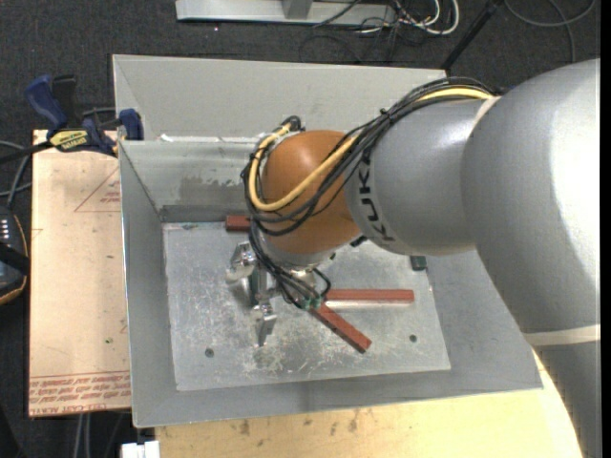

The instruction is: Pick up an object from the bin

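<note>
Now | gripper (263, 324) low mid-bin, open/closed cannot tell | red sticks (372, 298) just right | bin floor (200, 294) bare leftward

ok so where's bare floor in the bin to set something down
Bare: the floor by the left wall, and the strip along the front wall. Crowded: centre-right, where two red-brown sticks lie beside the arm.

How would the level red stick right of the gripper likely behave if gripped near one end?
The stick looks straight and hard-edged, so it is probably stiff rather than floppy. Its flat faces suggest it would slide, not roll, on the bin floor. Being long and thin, it might pivot if gripped near one end.
</note>
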Controlling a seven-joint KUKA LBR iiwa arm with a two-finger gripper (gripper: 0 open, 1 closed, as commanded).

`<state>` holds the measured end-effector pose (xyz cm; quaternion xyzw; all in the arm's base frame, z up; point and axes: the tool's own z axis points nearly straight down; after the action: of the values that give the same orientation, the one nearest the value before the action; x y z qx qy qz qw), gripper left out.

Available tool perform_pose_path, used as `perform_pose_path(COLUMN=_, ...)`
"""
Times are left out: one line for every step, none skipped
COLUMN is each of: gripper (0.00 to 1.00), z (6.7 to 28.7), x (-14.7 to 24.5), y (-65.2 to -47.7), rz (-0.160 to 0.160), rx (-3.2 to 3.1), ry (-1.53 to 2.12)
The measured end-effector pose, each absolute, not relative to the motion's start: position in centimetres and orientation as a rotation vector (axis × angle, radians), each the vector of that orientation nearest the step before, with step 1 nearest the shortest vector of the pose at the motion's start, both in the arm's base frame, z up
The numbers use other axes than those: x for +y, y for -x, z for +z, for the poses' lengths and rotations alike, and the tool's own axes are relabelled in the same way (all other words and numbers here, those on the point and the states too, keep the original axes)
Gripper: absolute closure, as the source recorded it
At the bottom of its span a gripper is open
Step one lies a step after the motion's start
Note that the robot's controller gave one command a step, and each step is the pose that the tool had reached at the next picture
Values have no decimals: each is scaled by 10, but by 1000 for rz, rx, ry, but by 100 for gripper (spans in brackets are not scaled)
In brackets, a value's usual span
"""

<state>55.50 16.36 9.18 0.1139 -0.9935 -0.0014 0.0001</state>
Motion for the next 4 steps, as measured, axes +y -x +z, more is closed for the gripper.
perform_pose_path(gripper=0, z=103, x=160, y=-566, rz=-3, rx=-3131, ry=-348)
perform_pose_path(gripper=100, z=80, x=85, y=-632, rz=-6, rx=-3141, ry=-323)
perform_pose_path(gripper=0, z=78, x=84, y=-626, rz=-3, rx=-3113, ry=-324)
perform_pose_path(gripper=0, z=78, x=84, y=-626, rz=-3, rx=-3113, ry=-324)
